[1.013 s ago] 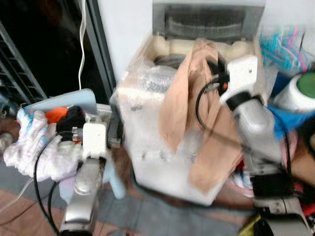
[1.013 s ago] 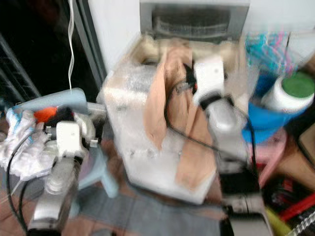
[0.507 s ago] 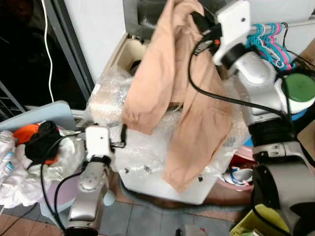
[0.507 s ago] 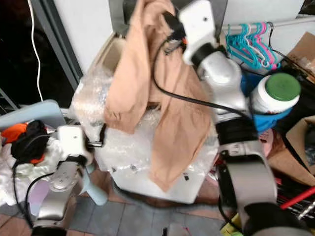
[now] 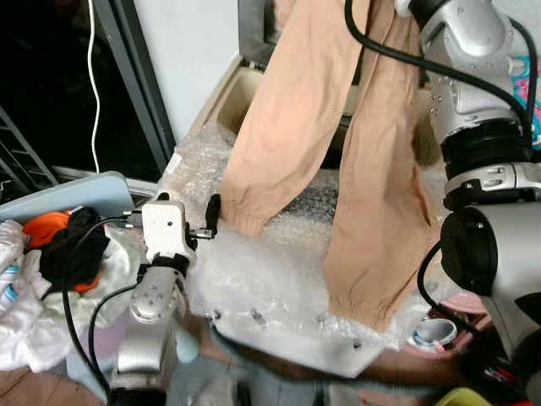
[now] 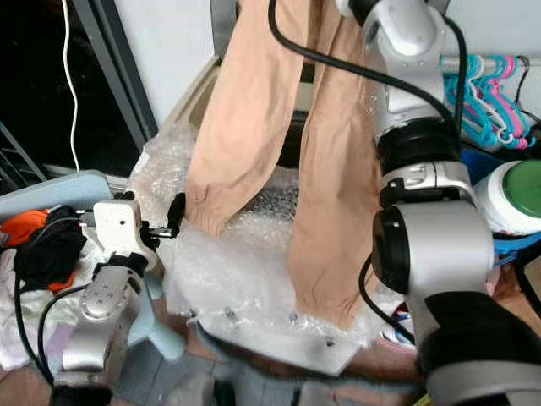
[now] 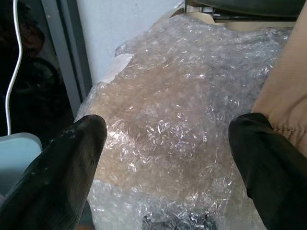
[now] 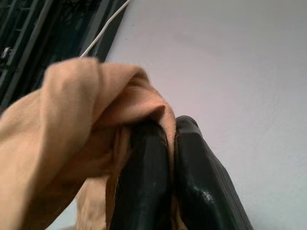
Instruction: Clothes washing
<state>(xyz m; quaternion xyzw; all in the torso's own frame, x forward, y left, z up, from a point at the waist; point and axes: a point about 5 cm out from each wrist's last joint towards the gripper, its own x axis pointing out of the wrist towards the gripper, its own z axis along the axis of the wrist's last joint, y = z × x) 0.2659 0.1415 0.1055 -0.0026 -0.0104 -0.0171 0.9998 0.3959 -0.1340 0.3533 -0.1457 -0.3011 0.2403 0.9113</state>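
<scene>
my right gripper (image 8: 170,139) is closed on the tan trousers (image 5: 304,127), hanging above the open washing machine (image 5: 245,93). my left gripper (image 7: 168,143) is wide open and holds nothing, near the bubble wrap (image 7: 177,96).

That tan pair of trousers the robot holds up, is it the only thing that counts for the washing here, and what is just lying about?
Part of the job:
tan trousers, pinched in the right gripper
washing machine wrapped in bubble wrap
pile of clothes, likely laundry
left gripper, open, near a trouser cuff

Just lying about:
coloured hangers
green-lidded jar
</scene>
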